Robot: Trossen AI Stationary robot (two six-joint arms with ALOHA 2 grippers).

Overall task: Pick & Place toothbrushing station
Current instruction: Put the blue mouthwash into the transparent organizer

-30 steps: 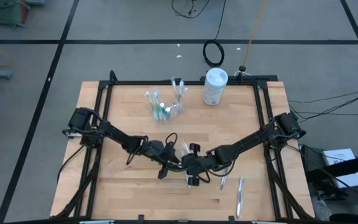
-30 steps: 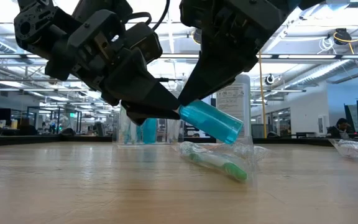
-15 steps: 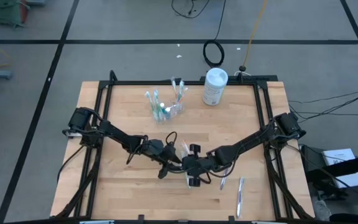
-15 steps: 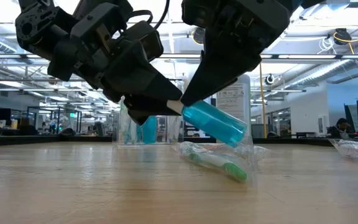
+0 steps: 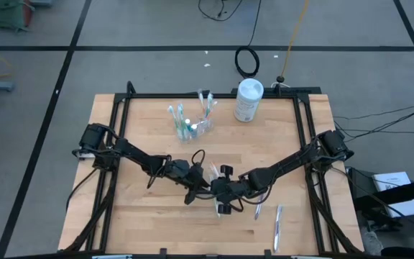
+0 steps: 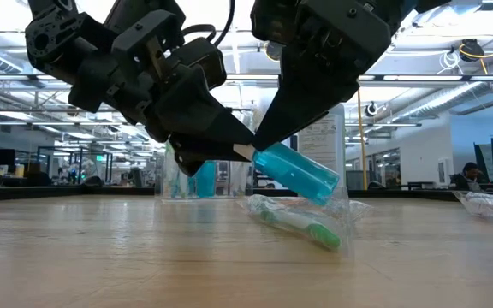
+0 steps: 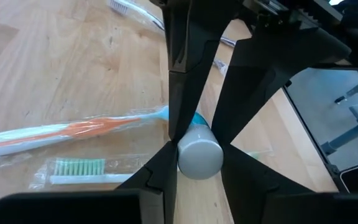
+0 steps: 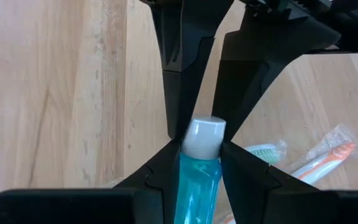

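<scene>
Where both arms meet mid-table (image 5: pixel 142 230), the right gripper (image 8: pixel 201 146) clamps a blue tube (image 6: pixel 294 171) tilted above a wrapped green toothbrush (image 6: pixel 302 224); the left gripper (image 7: pixel 197 152) pinches its white cap (image 7: pixel 199 155), the tube's body hidden behind it.

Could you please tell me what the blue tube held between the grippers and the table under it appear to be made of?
The tube looks like translucent blue plastic with a glossy skin, since light passes through it, and its cap looks like opaque white plastic. The table appears to be pale wood, likely varnished: grain and plank seams show with a soft sheen.
</scene>
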